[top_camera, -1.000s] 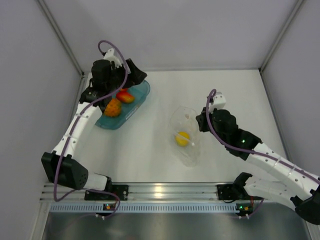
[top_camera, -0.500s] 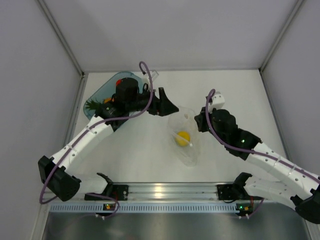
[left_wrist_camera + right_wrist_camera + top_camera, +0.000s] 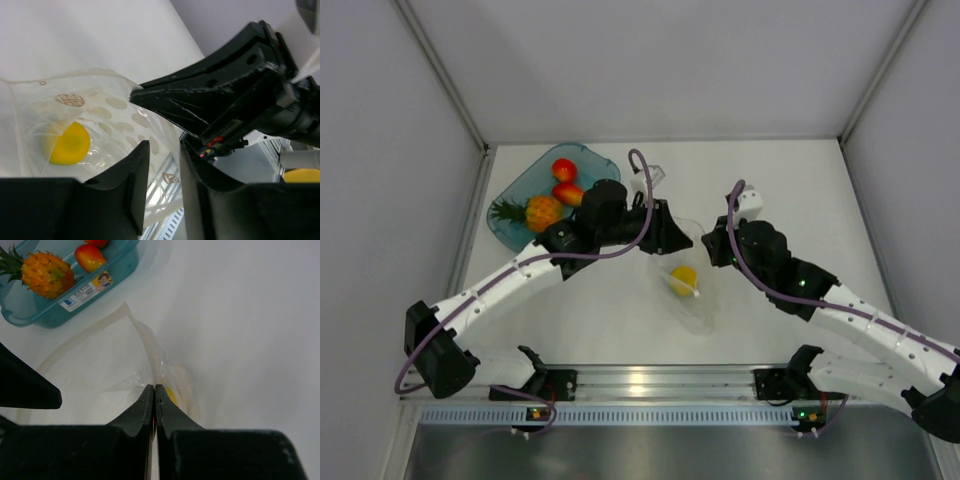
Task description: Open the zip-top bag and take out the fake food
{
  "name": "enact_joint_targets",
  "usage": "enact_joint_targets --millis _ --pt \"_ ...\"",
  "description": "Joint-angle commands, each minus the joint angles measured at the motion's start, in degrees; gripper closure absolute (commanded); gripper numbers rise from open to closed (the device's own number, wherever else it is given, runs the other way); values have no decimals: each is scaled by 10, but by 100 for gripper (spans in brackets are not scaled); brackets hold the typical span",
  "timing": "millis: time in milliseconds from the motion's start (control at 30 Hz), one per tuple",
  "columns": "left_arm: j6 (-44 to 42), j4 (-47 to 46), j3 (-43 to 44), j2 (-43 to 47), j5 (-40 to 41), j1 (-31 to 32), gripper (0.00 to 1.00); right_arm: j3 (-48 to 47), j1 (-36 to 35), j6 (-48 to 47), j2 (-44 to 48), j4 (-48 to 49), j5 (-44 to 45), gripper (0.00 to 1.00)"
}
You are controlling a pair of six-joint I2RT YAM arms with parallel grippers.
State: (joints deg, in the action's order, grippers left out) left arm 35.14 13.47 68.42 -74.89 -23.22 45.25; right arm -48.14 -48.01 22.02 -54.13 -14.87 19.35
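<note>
The zip-top bag (image 3: 698,303) is held up by its mouth above the white table (image 3: 610,320) at the centre of the top view. Its long axis is running from the mouth in the middle of the frame down and slightly right to the closed end.

The right gripper (image 3: 710,243) is pinching the bag's upper right lip. In the right wrist view the right gripper (image 3: 155,388) has its jaws pressed together with no gap, and clear film (image 3: 100,360) is fanning out from the tips. The left gripper (image 3: 680,240) is sitting at the mouth from the upper left, so the two tips are almost meeting over the opening. In the left wrist view the jaws are standing a narrow slot apart. Bag film shows through that slot, and I am seeing nothing clamped in it.

One piece of fake food, the yellow lemon (image 3: 684,278), is sitting inside the bag just below both grippers. It is about a third of the way along the bag's axis from the mouth. In the left wrist view the lemon (image 3: 65,144) is lying at the left of the frame, off to the left of the finger slot rather than in line with it.

The left arm is the free one, and its tip is as near the lemon as the right's. I judge that its reach has to go down the axis towards the lower frame, angled towards the lemon.

The pineapple (image 3: 542,211) and two red-orange fruits (image 3: 563,169) are resting in the teal basin (image 3: 508,195) at the upper left.
</note>
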Motion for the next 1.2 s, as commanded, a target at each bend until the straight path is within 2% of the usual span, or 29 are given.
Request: enact_joint_targets --millis 0,33,67,300,367,500,600,1067,1133,1167 --pt "7 -36 -14 -13 54 4 65 -31 -15 9 1 34 -1 100" --pt "10 -37 -14 -17 61 8 72 -32 -19 10 1 34 2 100" --pt "11 -37 -16 -21 75 11 74 -33 -20 11 3 34 4 100" --pt "1 -35 -23 -64 149 48 75 -46 -40 11 -10 24 50 100" --pt "-5 -35 -26 -70 163 64 74 -49 -44 15 -14 21 59 100" --pt "-17 2 -11 -94 267 95 73 -49 -47 21 -16 13 90 100" --pt "-24 30 -2 -111 310 121 71 -48 -50 25 -13 9 101 100" --pt "-17 41 21 -205 402 133 68 -35 -59 36 -5 6 111 100" --pt "-2 38 30 -223 405 133 64 -29 -60 37 -1 6 110 100" --pt "0 38 35 -234 400 134 59 -27 -60 37 2 6 111 100"
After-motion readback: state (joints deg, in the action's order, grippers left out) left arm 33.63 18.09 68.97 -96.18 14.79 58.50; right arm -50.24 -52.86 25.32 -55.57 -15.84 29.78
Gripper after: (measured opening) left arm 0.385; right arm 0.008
